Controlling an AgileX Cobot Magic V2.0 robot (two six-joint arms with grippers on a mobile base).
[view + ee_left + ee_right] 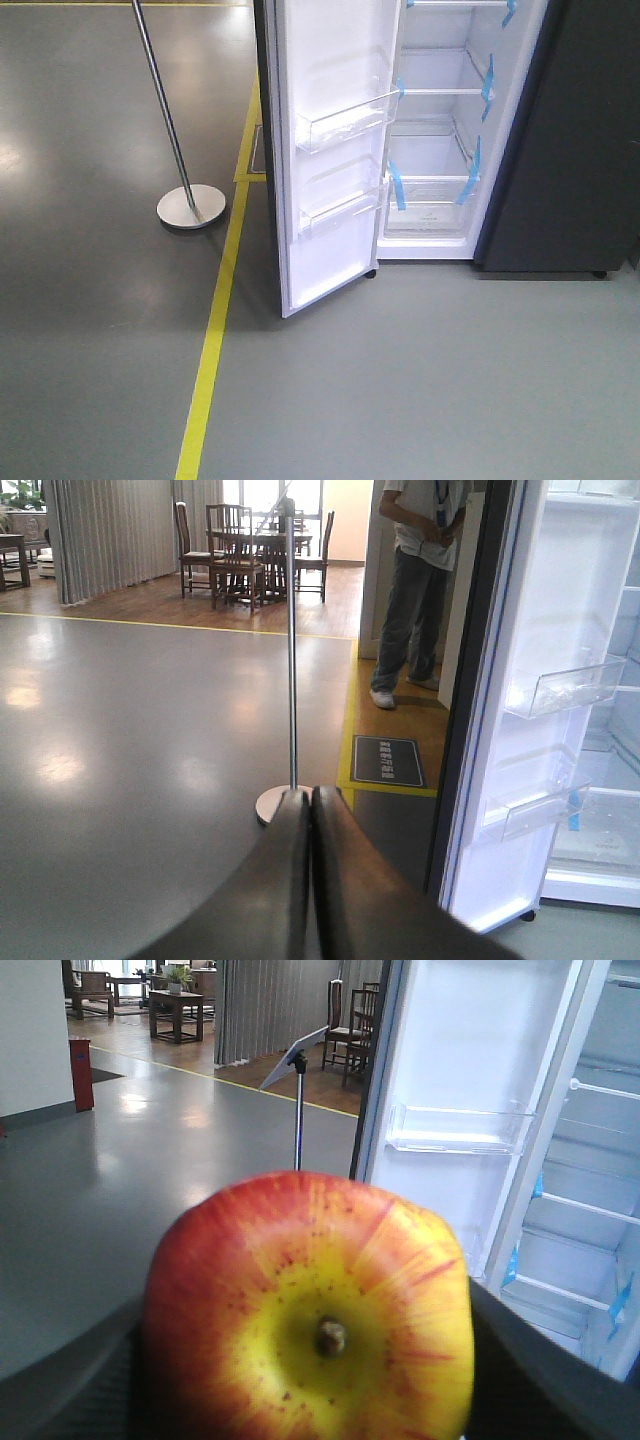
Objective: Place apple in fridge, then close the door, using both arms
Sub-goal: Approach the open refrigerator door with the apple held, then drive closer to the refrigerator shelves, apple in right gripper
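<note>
As your right fingers (545,1390) clamp the apple (310,1310) and left fingers (345,880) press together, steer it past the door (335,150) into the fridge (432,70).

L end effector (310,792) jaws together, empty; R end effector (305,1345) tight on apple (300,1250).

One apple (310,1310), one fridge (432,70), one door (335,60)

A silver metal pole (163,100) on a round flat base (190,207) stands on the grey floor (90,330), beside a yellow tape line (208,360). Farther back are brown wooden chairs (240,555) and a person in grey trousers (408,600), near a dark rectangular mat (387,760).
</note>
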